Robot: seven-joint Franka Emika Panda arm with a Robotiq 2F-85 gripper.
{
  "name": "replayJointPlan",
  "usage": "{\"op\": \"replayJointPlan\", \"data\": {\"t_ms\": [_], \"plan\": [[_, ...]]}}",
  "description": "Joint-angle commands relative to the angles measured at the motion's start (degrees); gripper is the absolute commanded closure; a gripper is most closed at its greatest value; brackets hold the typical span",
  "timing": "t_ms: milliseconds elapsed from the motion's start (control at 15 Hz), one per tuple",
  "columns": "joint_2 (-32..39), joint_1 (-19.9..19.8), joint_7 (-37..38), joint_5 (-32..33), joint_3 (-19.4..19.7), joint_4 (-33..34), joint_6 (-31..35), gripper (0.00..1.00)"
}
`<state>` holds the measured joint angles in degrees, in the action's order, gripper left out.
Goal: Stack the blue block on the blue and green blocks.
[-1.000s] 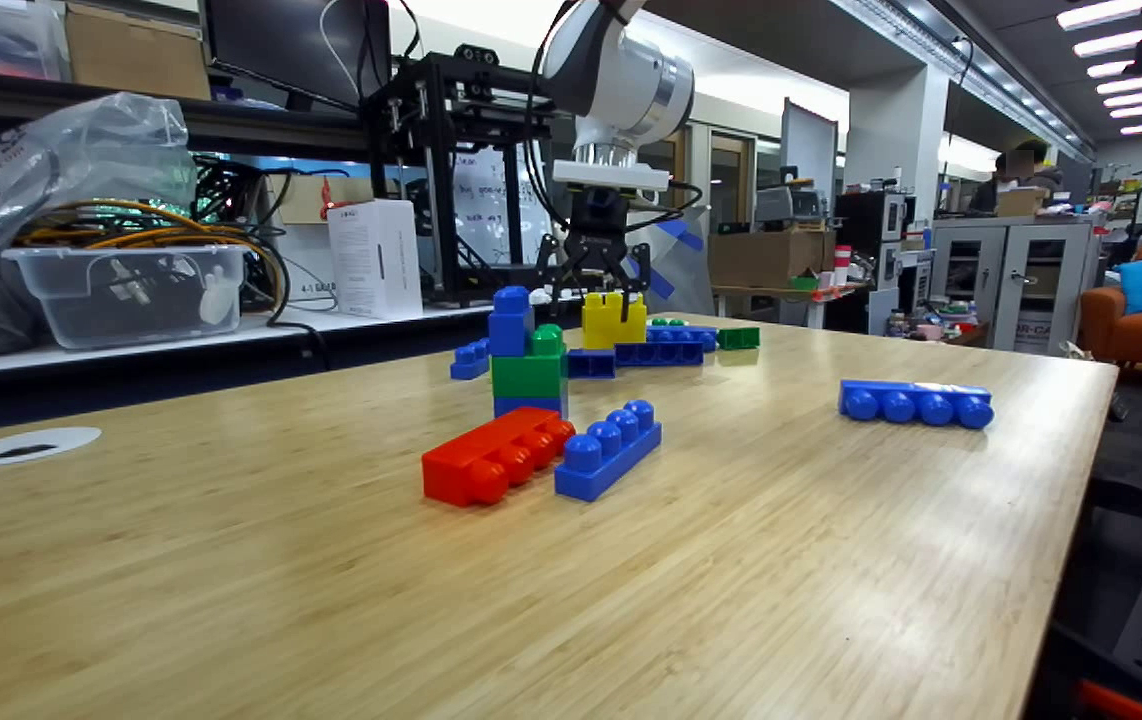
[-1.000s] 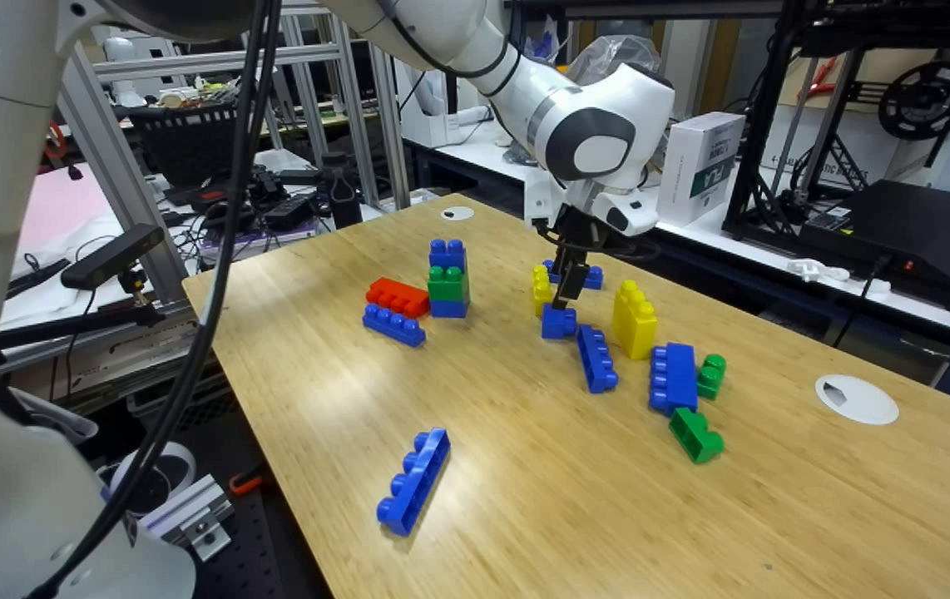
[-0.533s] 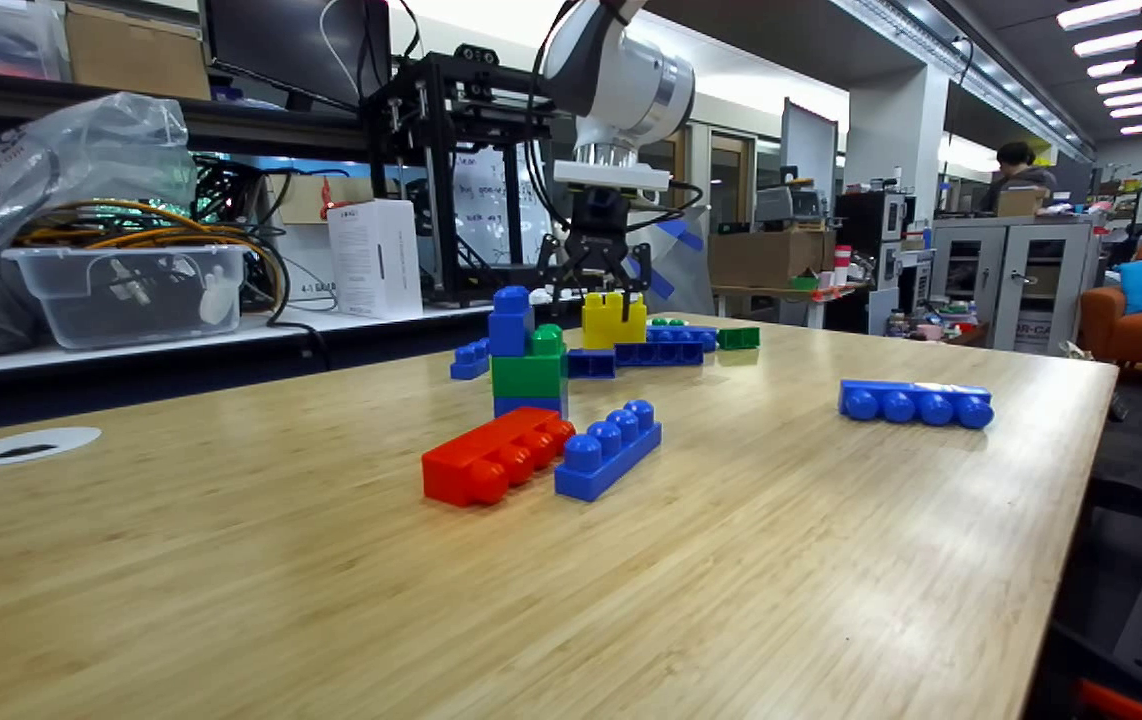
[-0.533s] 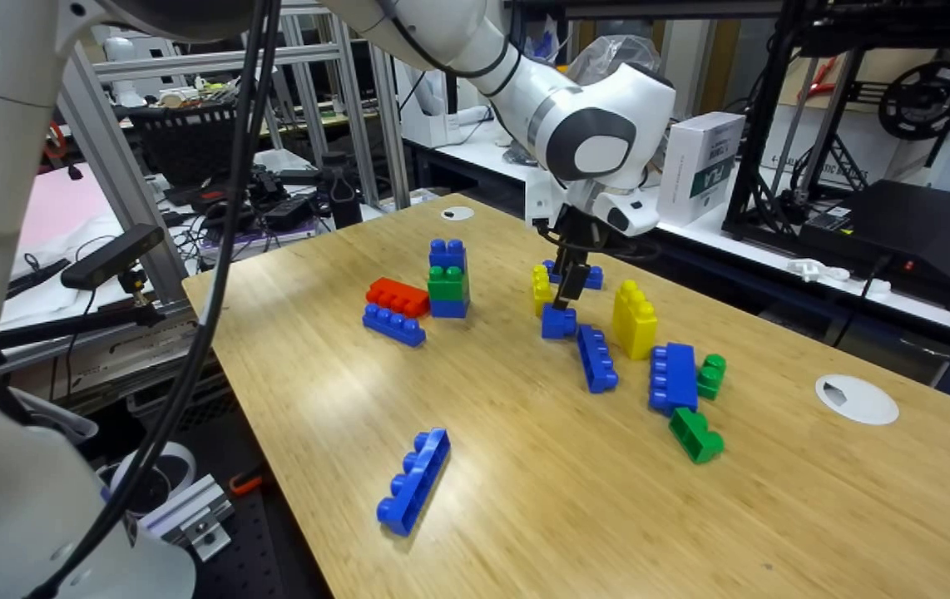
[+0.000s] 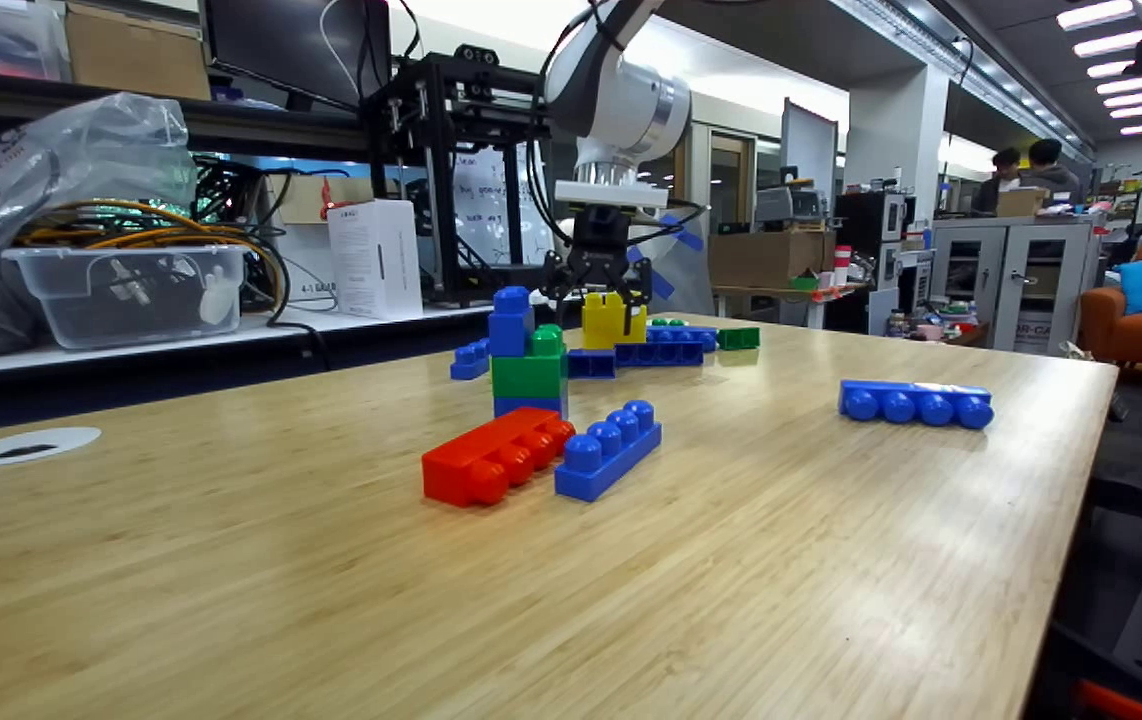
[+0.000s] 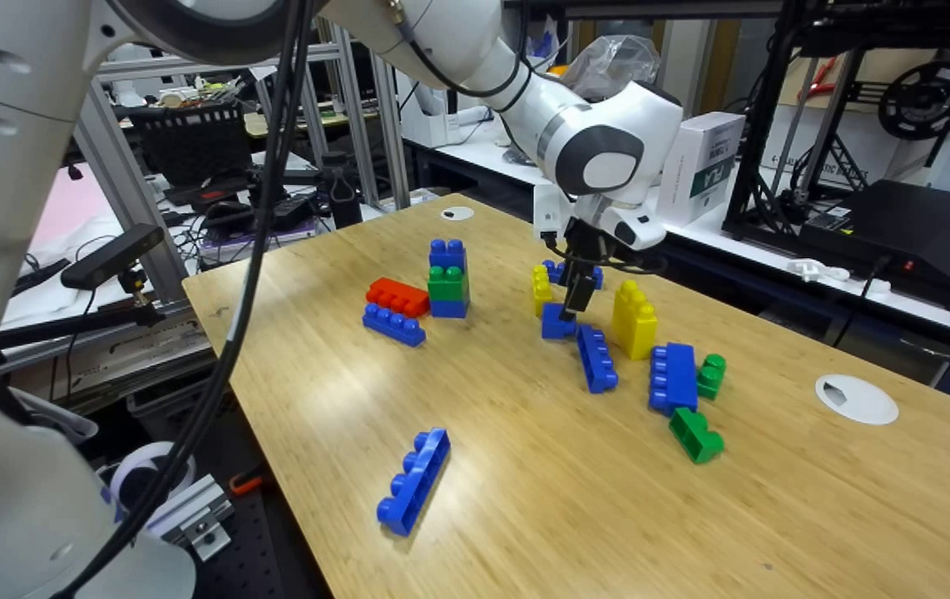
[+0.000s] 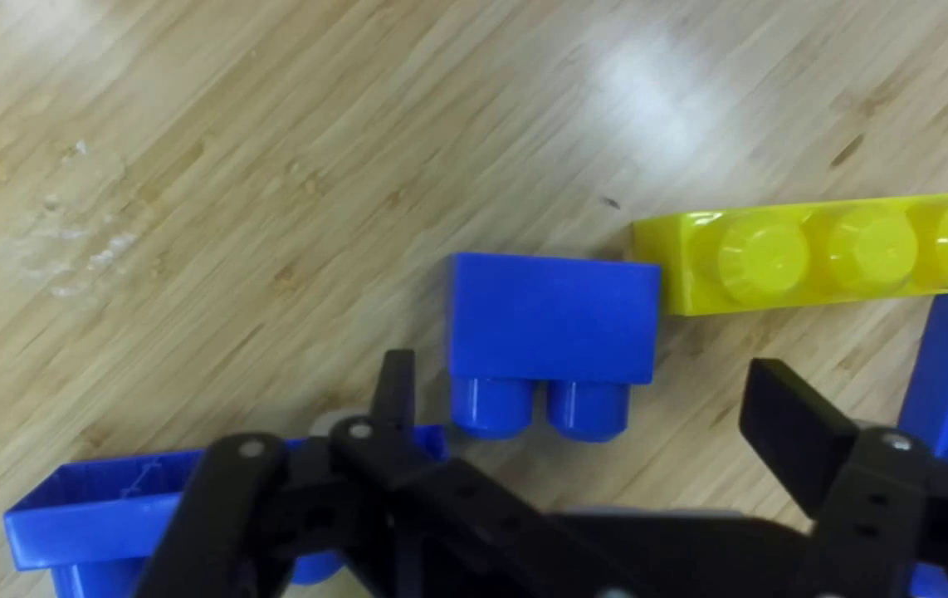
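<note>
The blue block (image 7: 553, 320) lies on its side on the table, its studs toward the gripper in the wrist view. It shows in both exterior views (image 5: 591, 364) (image 6: 557, 323). My gripper (image 7: 582, 370) is open above it, one finger to each side, not closed on it. The gripper also shows in both exterior views (image 5: 593, 305) (image 6: 575, 304). The blue and green blocks (image 6: 448, 289) stand upright as a stack: blue at the bottom, green in the middle, a narrow blue piece on part of the top. The stack also shows in an exterior view (image 5: 528, 378).
A yellow brick (image 7: 814, 253) stands close beside the blue block. A long blue brick (image 6: 596, 358) lies on its other side, and a larger yellow brick (image 6: 635, 320) stands nearby. A red brick (image 6: 398, 297) and a flat blue brick (image 6: 393, 325) lie by the stack.
The gripper has shifted slightly and come a little lower over the blue block, with the wrist tilting a bit. The bricks have not moved. People show in the far background.
</note>
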<state>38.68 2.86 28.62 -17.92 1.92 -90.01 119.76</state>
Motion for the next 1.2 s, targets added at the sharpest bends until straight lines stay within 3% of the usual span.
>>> {"op": "replayJointPlan", "data": {"t_ms": [0,800,1133], "plan": [[3.5,-0.4,0.3,0.3,-0.2,4.3,-1.8,0.00],[8.1,0.1,3.8,2.1,0.7,11.6,-10.0,0.00],[8.8,0.2,4.3,2.4,0.9,11.9,-9.9,0.00]]}}
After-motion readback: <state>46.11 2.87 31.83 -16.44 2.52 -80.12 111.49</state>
